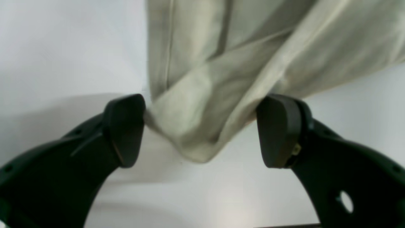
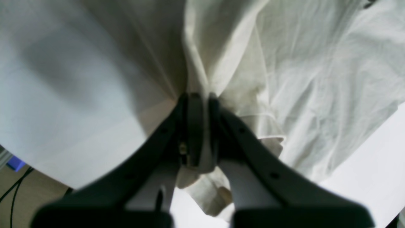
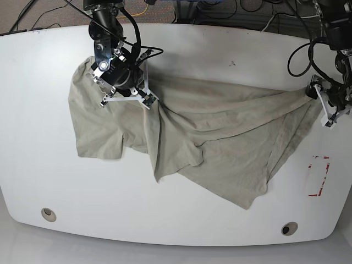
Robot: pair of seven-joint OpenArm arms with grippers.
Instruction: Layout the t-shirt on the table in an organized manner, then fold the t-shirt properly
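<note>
The khaki-grey T-shirt (image 3: 220,126) lies rumpled across the white tabletop (image 3: 104,203), its outspread part beside the red tape rectangle (image 3: 319,176). At the shirt's far end near that tape, the left gripper (image 1: 201,131) has its claw spread around a folded corner. The right gripper (image 2: 202,133) pinches a raised ridge of fabric toward the shirt's opposite end.

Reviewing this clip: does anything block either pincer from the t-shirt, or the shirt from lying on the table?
Nothing visible blocks either. The right pincer already grips the t-shirt, and the left pincer has a corner between its open fingers. Much of the shirt already lies on the table.
</note>
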